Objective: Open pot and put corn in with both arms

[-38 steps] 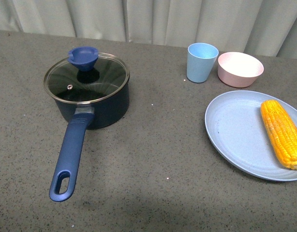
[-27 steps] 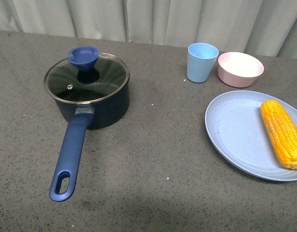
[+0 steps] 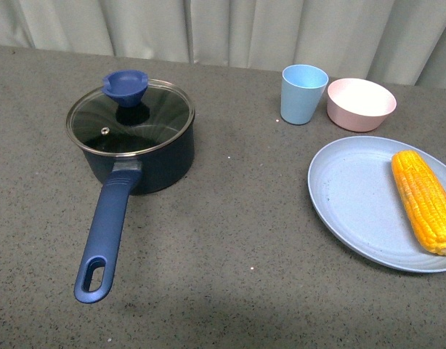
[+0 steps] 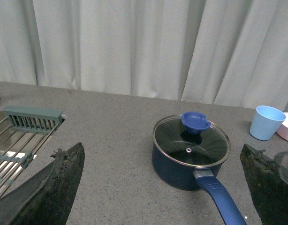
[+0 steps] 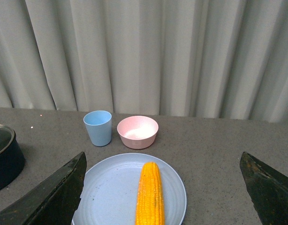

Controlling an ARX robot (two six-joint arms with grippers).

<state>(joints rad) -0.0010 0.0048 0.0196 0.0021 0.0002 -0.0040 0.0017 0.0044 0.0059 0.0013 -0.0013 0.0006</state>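
Right now the pot (image 3: 147,163) sits shut on the table (image 3: 230,240), with its glass lid (image 3: 136,123) on and the blue knob (image 3: 125,86) on top. It is out in front of the left gripper (image 4: 158,152), well apart from it. That gripper's two fingers (image 4: 59,187) are spread wide and hold nothing. The corn (image 3: 424,200) lies in front of the right gripper (image 5: 162,157), also well apart. That gripper is spread wide and empty too. The lid has to come off first, and that is not done yet.

What could go wrong? The knob is small and sloped like a funnel. The left fingers could slip off it, or tip the lid, if they close off the middle. The long handle (image 3: 107,233) points back toward the grippers, so an arm coming in low could bump it and spin the pot. The corn is round and could roll on the plate (image 3: 339,211) if it gets pushed from one side.

The pot looks empty through the glass, though the shine makes it hard to be sure. The plate holds only the corn. Past the plate from the right gripper stand a light blue cup (image 3: 303,93) and a pink bowl (image 3: 360,104), just beside each other. The bowl is empty. I cannot see down into the cup.
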